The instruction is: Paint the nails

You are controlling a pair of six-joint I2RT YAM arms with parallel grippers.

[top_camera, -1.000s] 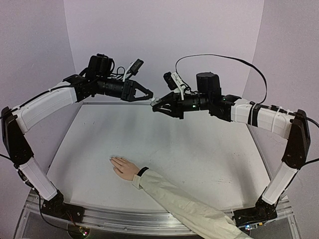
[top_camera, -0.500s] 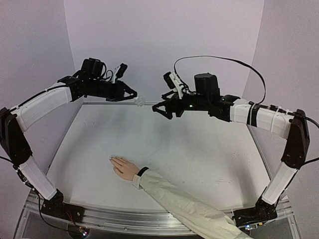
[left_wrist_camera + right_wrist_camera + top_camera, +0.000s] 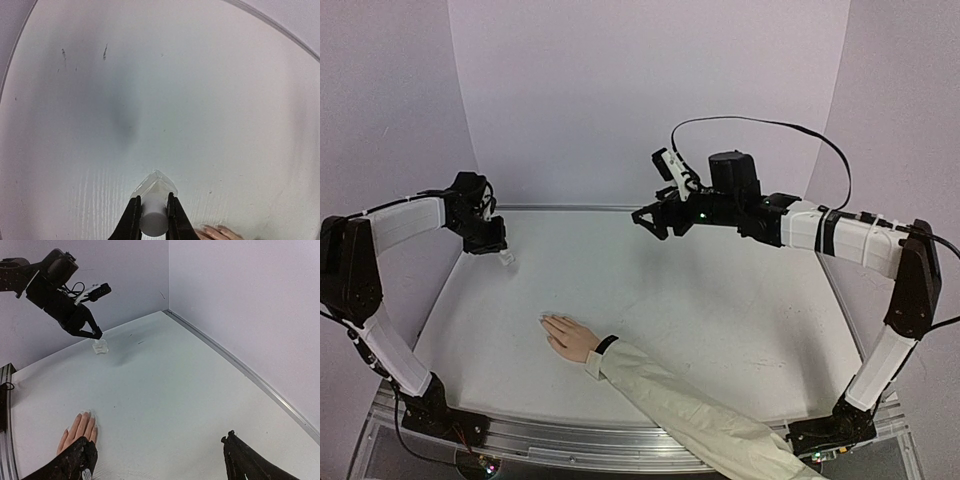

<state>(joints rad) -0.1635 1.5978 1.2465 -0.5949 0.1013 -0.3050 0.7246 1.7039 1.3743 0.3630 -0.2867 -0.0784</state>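
Left end effector (image 3: pixel 152 202) over scuffed white table (image 3: pixel 700 320)

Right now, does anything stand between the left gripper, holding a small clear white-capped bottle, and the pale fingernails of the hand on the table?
Nothing visible does. The left gripper holds the small clear white-capped bottle in the air, and only bare white tabletop lies between it and the pale fingernails.

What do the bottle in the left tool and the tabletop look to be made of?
Bottle: the body is clear, probably glass or hard plastic, since the table shows through it and its edges glint. Its cap looks like matte white plastic.
Table: a matte white board, perhaps plastic or laminate, with faint ribbing, a few dark scuffs and no glare.
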